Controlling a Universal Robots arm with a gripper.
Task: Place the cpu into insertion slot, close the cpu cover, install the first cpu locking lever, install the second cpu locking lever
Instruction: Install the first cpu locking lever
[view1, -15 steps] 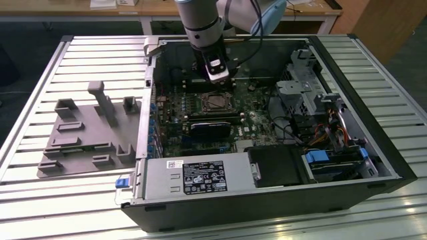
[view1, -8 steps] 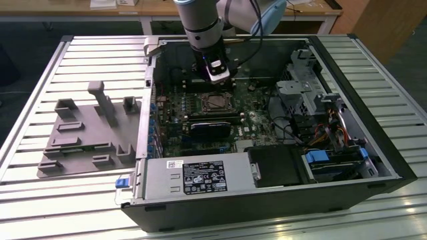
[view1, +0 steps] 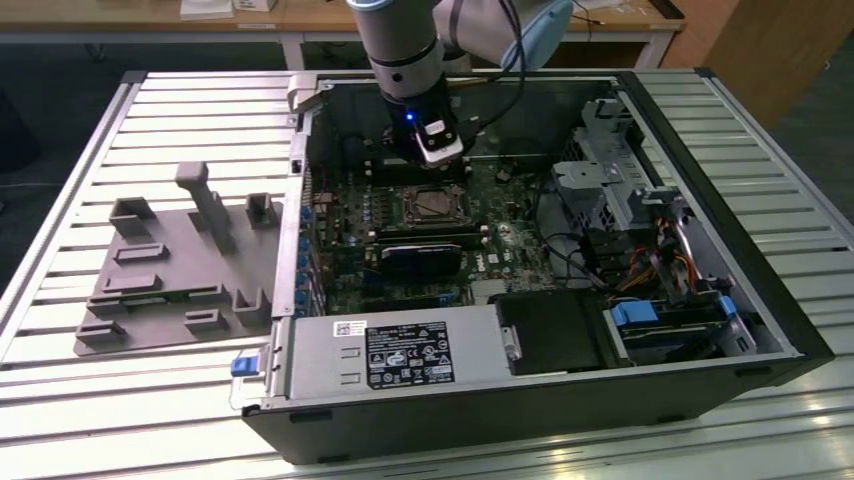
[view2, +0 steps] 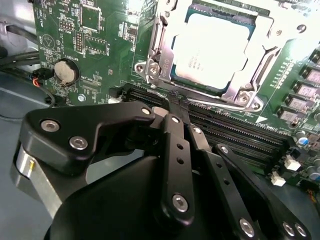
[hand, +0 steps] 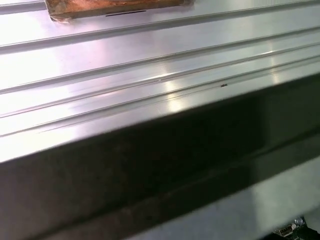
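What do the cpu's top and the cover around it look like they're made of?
The cpu: probably metal, pale matte grey, with a soft even sheen. The cpu cover: seemingly thin stamped steel, bright silvery, judging by its sharp glints and bent edges.

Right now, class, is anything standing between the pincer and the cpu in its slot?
Nothing visible does. In the second wrist view the pincer sits at the edge of the memory slots, just beside the cover, whose frame lies over the rim of the cpu. No object shows in the gap between them.
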